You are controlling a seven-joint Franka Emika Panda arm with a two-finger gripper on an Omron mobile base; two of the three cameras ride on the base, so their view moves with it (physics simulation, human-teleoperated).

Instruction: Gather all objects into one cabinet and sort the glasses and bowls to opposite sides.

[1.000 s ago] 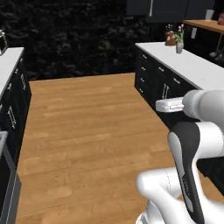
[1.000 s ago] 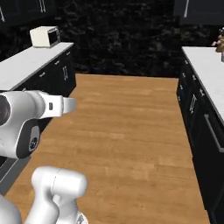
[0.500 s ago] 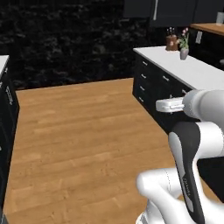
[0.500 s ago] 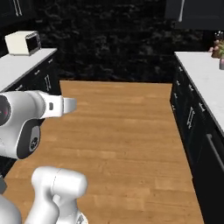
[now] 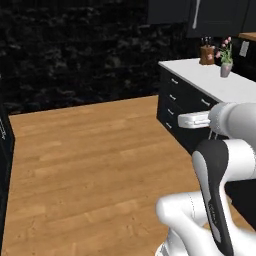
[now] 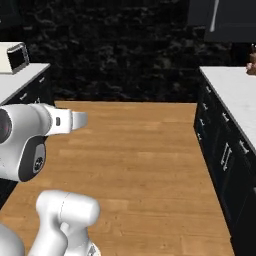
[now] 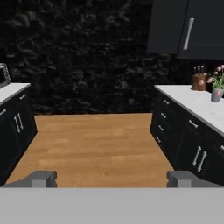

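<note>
My gripper (image 7: 112,179) is open, with nothing between its two dark fingertips (image 7: 43,178); it is held level above the wooden floor and faces the far black stone wall. The white hand juts from the arm in the left base view (image 5: 193,119) and in the right base view (image 6: 74,120). The black wall cabinet (image 7: 205,30) with its long silver bar handle (image 7: 189,33) hangs at the upper right, over the right counter; the cabinet (image 5: 220,15) and the cabinet (image 6: 225,20) also appear high in both base views. The glasses and bowls are out of view.
A white counter (image 7: 197,103) on black drawers runs along the right and carries a knife block (image 7: 199,81) and a grey vase of pink flowers (image 7: 216,92). A second counter (image 6: 20,75) on the left holds a microwave (image 6: 14,57). Wooden floor (image 7: 96,144) lies between them.
The whole picture has shifted: the base has moved, and the right counter and far wall now look nearer. The arm keeps its pose and the gripper stays open.
</note>
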